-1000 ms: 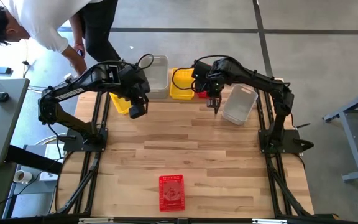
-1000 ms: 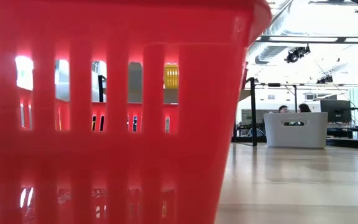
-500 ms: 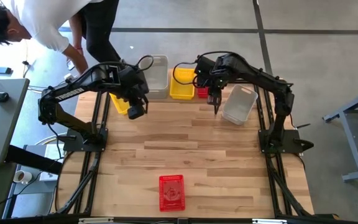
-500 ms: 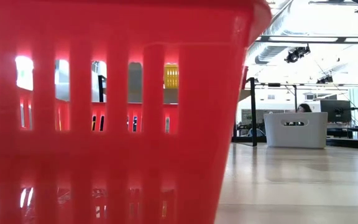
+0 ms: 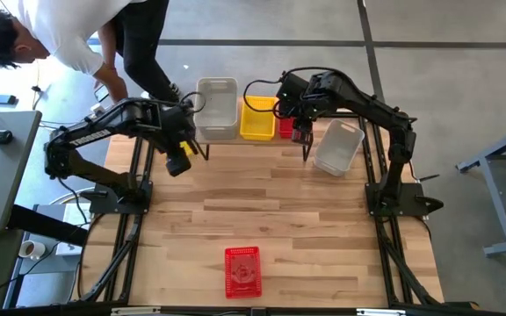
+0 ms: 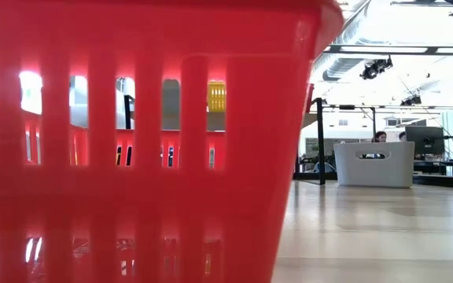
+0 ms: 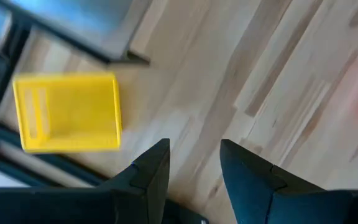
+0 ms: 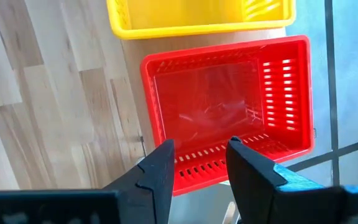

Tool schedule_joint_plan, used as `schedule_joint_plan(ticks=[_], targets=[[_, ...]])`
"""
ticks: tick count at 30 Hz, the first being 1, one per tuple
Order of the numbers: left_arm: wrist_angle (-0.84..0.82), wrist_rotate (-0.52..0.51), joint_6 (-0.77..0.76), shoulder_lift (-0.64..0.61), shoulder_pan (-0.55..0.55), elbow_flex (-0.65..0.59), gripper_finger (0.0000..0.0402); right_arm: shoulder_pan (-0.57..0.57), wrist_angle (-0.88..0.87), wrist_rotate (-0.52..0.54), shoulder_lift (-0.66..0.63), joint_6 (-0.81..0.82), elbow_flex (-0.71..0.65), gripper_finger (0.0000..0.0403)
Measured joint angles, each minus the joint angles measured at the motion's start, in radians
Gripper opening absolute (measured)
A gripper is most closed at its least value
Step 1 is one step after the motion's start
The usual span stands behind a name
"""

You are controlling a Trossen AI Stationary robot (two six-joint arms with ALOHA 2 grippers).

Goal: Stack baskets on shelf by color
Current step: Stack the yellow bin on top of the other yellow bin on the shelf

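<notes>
On the shelf [image 8: 132, 68] at the table's far edge stand a grey basket [image 5: 216, 107], a yellow basket [image 5: 257, 118] and a red basket [image 8: 229, 106]. My right gripper [image 8: 197, 163] hangs open just above the red one's near end, touching nothing. Another grey basket [image 5: 338, 147] rests on the table at the far right. A second red basket [image 5: 242, 270] sits near the front edge. My left gripper [image 7: 194, 163] hovers open over bare wood at the far left. A second yellow basket [image 7: 67, 112] lies on the table beside it.
A person [image 5: 60, 35] bends over beyond the table's far left corner. The near red basket [image 6: 132, 141] fills most of the low view, with the grey basket [image 6: 373, 163] showing past it. Bare planks lie across the table's middle [image 5: 253, 202].
My left gripper has swung toward the table's left edge and a little nearer, and has rolled about its own axis. My right gripper has risen a little over the red basket on the shelf.
</notes>
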Motion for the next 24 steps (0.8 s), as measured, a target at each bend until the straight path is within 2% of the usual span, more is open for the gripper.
schedule_joint_plan(ticks=[9, 18, 24], targets=[[0.151, 0.0, -0.112, -0.197, 0.0, -0.275, 0.0131, 0.0, 0.013, 0.0, 0.0, -0.007, 0.0, 0.0129], [0.337, -0.006, -0.237, -0.322, -0.032, -0.569, 0.0131, 0.0, 0.014, -0.001, 0.0, 0.0, 0.0, 0.0129], [0.432, -0.09, -0.342, -0.357, -0.051, -0.745, 0.0131, 0.0, 0.014, -0.001, 0.0, 0.001, 0.0, 0.0129]])
